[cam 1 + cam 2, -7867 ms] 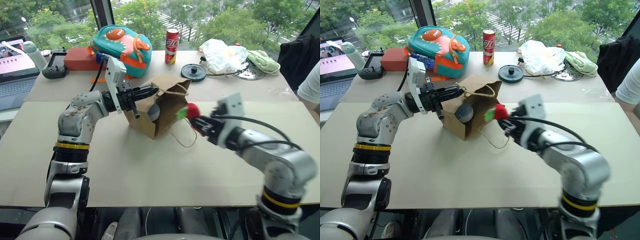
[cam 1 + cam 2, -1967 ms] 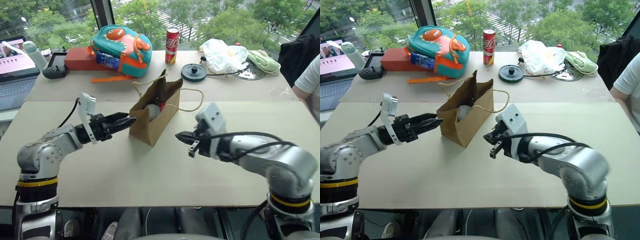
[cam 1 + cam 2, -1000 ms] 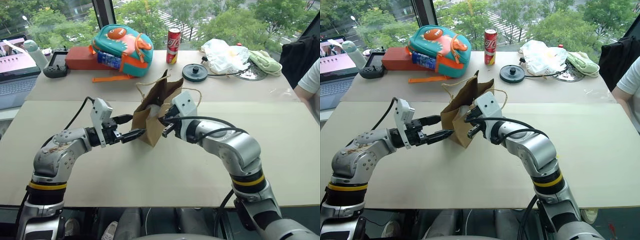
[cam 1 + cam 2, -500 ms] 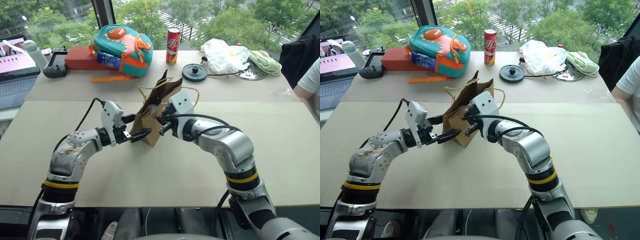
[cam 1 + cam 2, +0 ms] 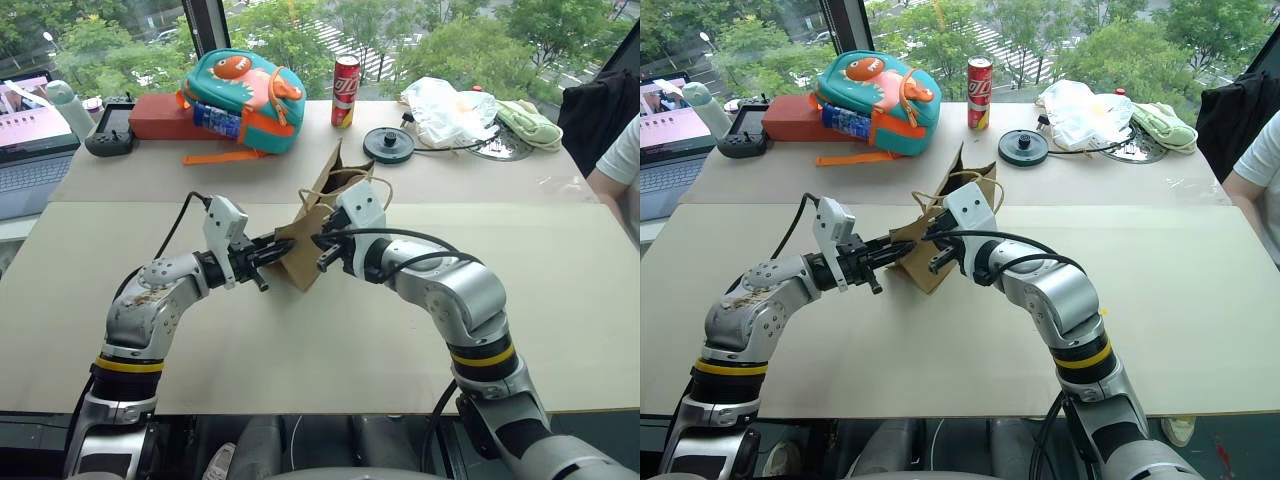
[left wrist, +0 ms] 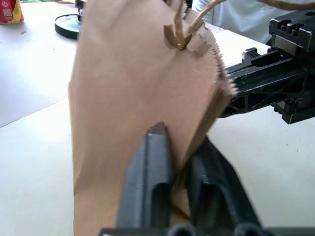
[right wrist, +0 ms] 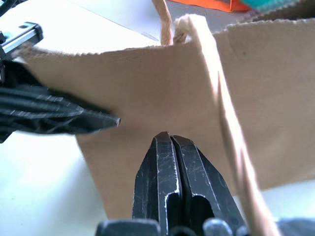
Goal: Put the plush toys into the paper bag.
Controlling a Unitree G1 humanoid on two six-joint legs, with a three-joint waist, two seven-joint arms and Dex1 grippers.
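The brown paper bag stands mid-table between my two grippers, its loop handles up. My left gripper is closing on the bag's near side edge; in the left wrist view the paper wall runs between its two fingers. My right gripper is shut with nothing in it, its tips right against the bag's opposite wall. The plush toys are hidden from view.
At the back of the table are a teal-and-orange fish backpack, a red can, a black disc, a white plastic bag and a green cloth. A laptop sits far left. A person's sleeve is at the right edge.
My left gripper's jaws were open beside the bag and are closing on its edge. The bag's top has tipped slightly to the right. The right gripper has moved in against the bag.
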